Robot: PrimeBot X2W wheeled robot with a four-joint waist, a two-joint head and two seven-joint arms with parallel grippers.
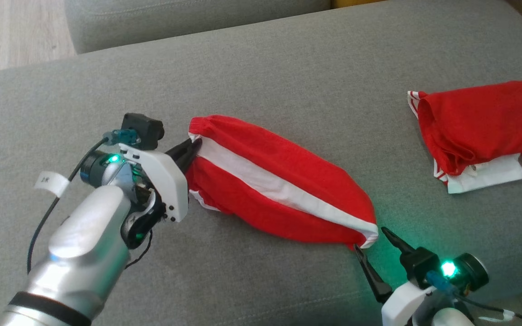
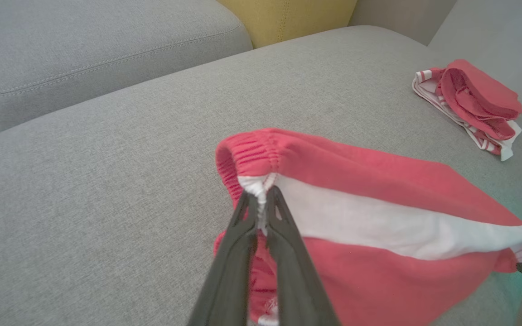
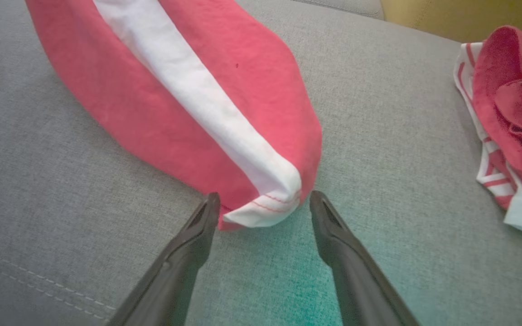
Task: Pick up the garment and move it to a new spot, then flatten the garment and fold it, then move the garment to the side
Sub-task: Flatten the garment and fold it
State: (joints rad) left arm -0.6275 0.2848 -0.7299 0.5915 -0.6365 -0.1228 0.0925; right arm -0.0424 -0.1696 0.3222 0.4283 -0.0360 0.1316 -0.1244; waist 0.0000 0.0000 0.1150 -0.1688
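Note:
The garment [image 1: 279, 181] is a pair of red shorts with a white side stripe, stretched across the grey cushion [image 1: 288, 77]. My left gripper [image 1: 193, 147] is shut on the garment's elastic waistband at the white stripe; in the left wrist view the gripper [image 2: 262, 194] pinches that white seam of the garment [image 2: 379, 217]. My right gripper [image 1: 372, 240] stands open at the opposite hem end. In the right wrist view its fingertips [image 3: 210, 203] straddle the white hem corner of the garment [image 3: 261, 203], apparently without closing on it.
A second red and white garment [image 1: 474, 131] lies bunched at the right of the cushion, also seen as a red bundle [image 2: 474, 104] and a red heap [image 3: 510, 113]. Another grey cushion [image 1: 188, 18] lies behind, with wooden floor [image 1: 12, 31] at the far left.

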